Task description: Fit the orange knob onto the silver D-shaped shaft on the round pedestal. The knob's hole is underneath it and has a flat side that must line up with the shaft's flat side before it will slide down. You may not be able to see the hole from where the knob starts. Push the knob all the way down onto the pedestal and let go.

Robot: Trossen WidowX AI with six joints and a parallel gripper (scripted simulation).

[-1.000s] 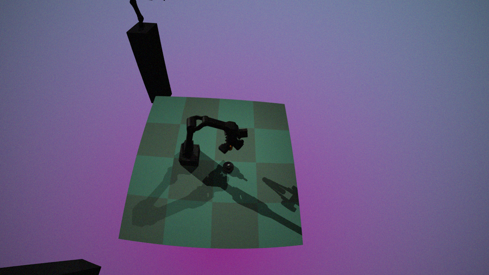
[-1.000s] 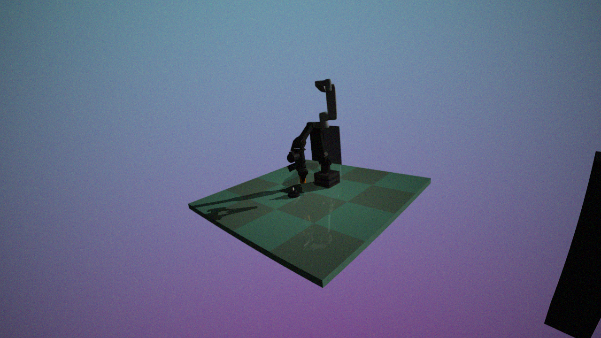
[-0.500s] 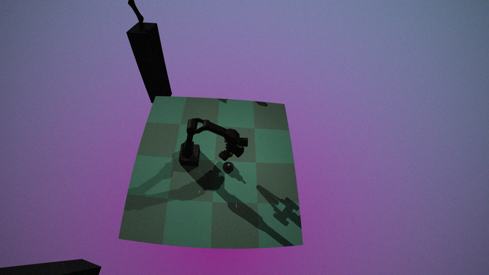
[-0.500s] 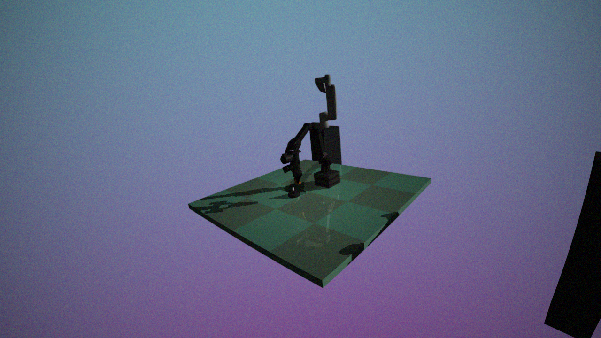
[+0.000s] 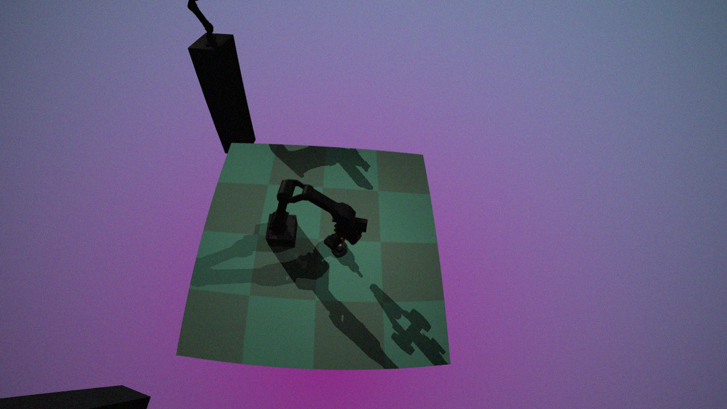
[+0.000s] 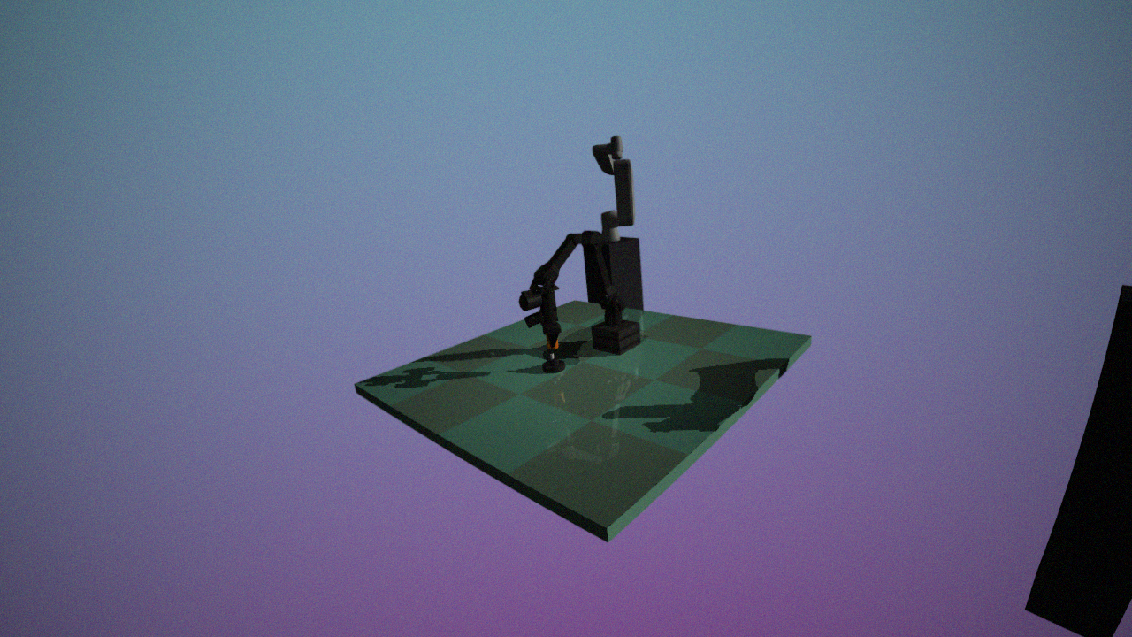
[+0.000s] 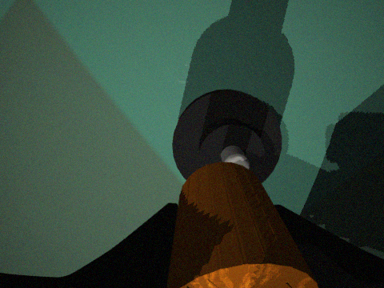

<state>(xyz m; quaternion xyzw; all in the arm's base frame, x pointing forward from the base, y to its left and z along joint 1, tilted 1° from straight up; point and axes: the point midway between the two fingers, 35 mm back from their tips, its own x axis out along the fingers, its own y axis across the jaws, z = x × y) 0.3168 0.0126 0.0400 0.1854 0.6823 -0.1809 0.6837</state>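
My gripper (image 7: 224, 214) (image 5: 339, 240) (image 6: 550, 341) is shut on the orange knob (image 7: 235, 235) (image 6: 549, 344) and holds it upright right above the round dark pedestal (image 7: 198, 134) (image 5: 339, 249) (image 6: 552, 365). In the wrist view the knob's lower end covers most of the silver shaft (image 7: 234, 155); only the shaft's tip shows beyond it. I cannot tell whether the knob's hole touches the shaft, and the hole and the shaft's flat are hidden. The black fingers flank the knob at the bottom of the wrist view.
The pedestal stands on a green checkered floor plate (image 5: 406, 213) (image 6: 569, 459), near the arm's base (image 5: 280, 228) (image 6: 615, 336). A tall dark block (image 5: 221, 91) (image 6: 625, 272) stands at the plate's far corner. Dark slabs lie off the plate (image 5: 71, 397) (image 6: 1088, 491).
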